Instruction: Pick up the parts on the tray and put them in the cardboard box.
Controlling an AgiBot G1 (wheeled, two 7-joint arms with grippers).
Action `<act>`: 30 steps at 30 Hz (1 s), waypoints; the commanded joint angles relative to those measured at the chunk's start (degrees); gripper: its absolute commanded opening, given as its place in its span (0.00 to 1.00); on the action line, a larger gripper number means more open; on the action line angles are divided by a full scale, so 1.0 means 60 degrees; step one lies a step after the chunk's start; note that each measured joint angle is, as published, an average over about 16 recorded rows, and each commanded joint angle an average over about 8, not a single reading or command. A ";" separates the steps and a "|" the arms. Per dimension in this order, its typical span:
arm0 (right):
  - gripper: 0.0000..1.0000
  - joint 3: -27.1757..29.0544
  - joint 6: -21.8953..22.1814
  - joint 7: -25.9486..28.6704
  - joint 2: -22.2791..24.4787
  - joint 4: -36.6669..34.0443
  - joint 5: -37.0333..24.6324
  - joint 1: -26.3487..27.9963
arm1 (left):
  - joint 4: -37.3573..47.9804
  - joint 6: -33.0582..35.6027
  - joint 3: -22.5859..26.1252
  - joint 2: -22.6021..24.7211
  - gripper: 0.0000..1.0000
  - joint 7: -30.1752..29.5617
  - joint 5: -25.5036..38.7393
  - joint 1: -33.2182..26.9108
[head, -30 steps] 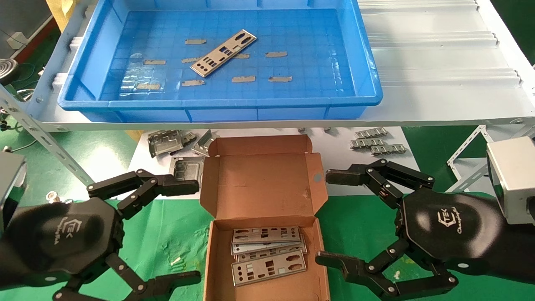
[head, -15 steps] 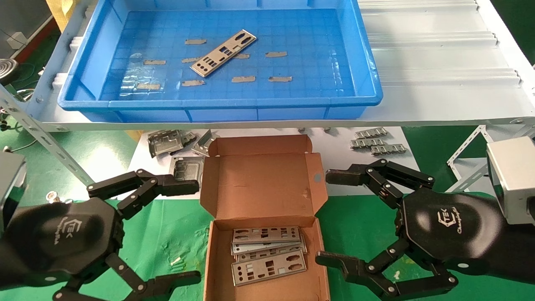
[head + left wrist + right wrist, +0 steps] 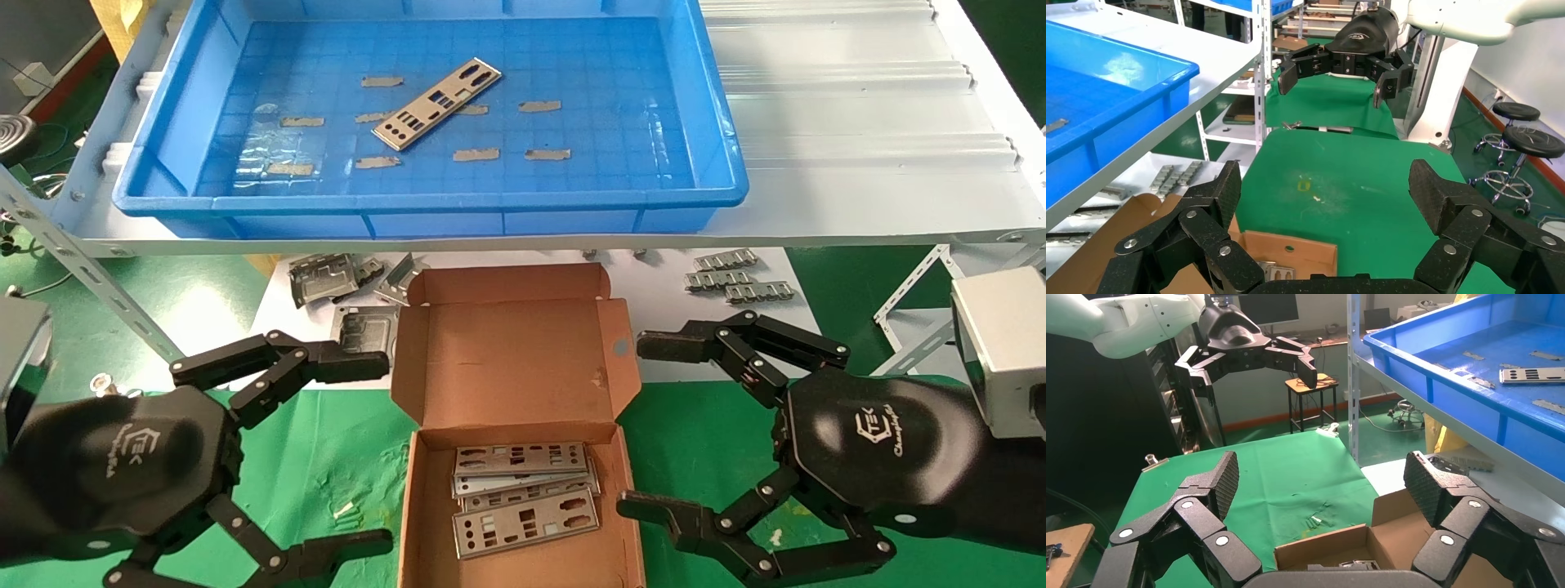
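Head view: left end effector [image 3: 359, 449] and right end effector [image 3: 654, 429] both spread wide, empty, flanking the cardboard box [image 3: 515, 359] on the green table [image 3: 343, 441]; box sits between them, flap lid up. Several parts [image 3: 523, 498] already stacked inside, close beside the right end effector. One part [image 3: 437, 104] left, lying diagonal on the tray [image 3: 433, 200] floor, on the shelf [image 3: 858, 122] well beyond and above both end effectors, a bit nearer the left one's side. Grey frames [image 3: 327, 278] and ridged strips [image 3: 735, 273] under the shelf: not targets. Left wrist view: left end effector [image 3: 1324, 190] apart, nothing between fingers; right end effector [image 3: 1337, 73] visible across, also apart; tray [image 3: 1119, 104] edge up to the side. Right wrist view: right end effector [image 3: 1321, 478] apart, box [image 3: 1376, 539] just below it, last part [image 3: 1532, 375] seen in tray [image 3: 1474, 386] above. Step in hand, judged: go fetch the last plate. Advice: clear the tray rim before dropping in, align fingers across the plate's narrow width, press low since it lies flat on the gridded floor, avoid the tape scraps [image 3: 474, 154], lift level before carrying back.
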 commanded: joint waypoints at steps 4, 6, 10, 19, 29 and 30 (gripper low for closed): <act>1.00 0.0000 0.0000 0.0000 0.0000 0.0000 0.0000 0.0000 | 0.0000 0.0000 0.0000 0.0000 1.00 0.0000 0.0000 0.0000; 1.00 0.0000 0.0000 0.0000 0.0000 0.0000 0.0000 0.0000 | 0.0000 0.0000 0.0000 0.0000 1.00 0.0000 0.0000 0.0000; 1.00 0.0000 0.0000 0.0000 0.0000 0.0000 0.0000 0.0000 | 0.0000 0.0000 0.0000 0.0000 1.00 0.0000 0.0000 0.0000; 1.00 0.0000 0.0000 0.0000 0.0000 0.0000 0.0000 0.0000 | 0.0000 0.0000 0.0000 0.0000 1.00 0.0000 0.0000 0.0000; 1.00 0.0000 0.0000 0.0000 0.0000 0.0000 0.0000 0.0000 | 0.0000 0.0000 0.0000 0.0000 1.00 0.0000 0.0000 0.0000; 1.00 0.0000 0.0000 0.0000 0.0000 0.0000 0.0000 0.0000 | 0.0000 0.0000 0.0000 0.0000 1.00 0.0000 0.0000 0.0000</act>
